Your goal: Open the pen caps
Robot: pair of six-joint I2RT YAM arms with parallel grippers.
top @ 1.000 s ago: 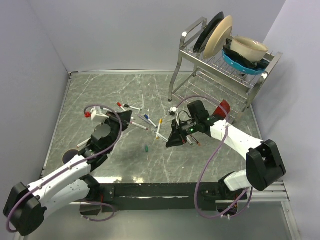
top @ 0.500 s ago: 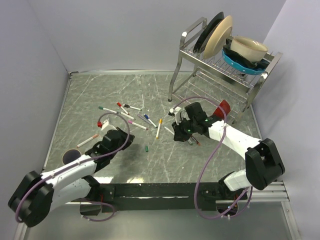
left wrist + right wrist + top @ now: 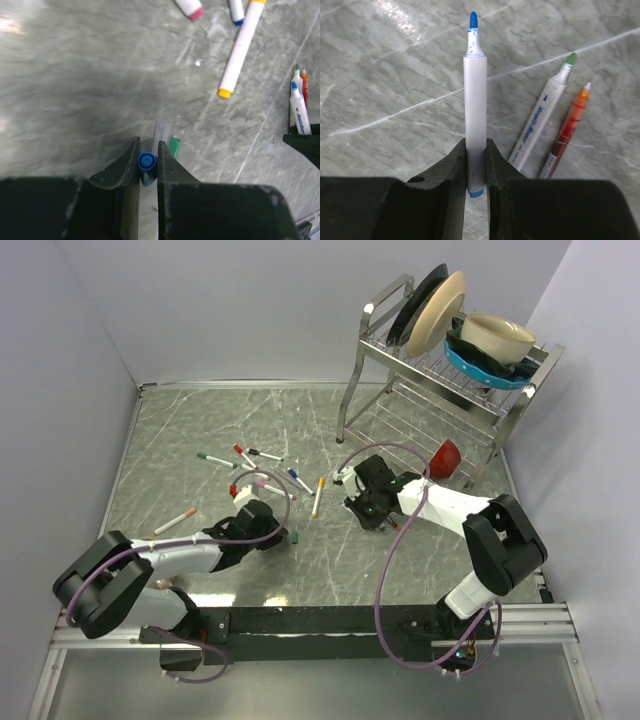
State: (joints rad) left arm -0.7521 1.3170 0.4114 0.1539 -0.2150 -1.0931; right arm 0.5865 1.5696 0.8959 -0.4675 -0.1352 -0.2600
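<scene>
near desk (image 3: 180, 430) centre, left hand (image 3: 148, 150) pinches the blue cap (image 3: 146, 161), right hand (image 3: 475, 147) clamps its bare-tipped pen (image 3: 475, 100): one half each, uncapped.

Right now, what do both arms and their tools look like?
Both arms have white links, the left arm and right arm alike, with chunky black joints. A purple cable loops along each. The left tool and right tool are matte black, with two wedge-shaped fingers and flat inner faces.

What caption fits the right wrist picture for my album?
Right gripper shut on an uncapped blue marker; green marker and orange marker lie beside.
</scene>
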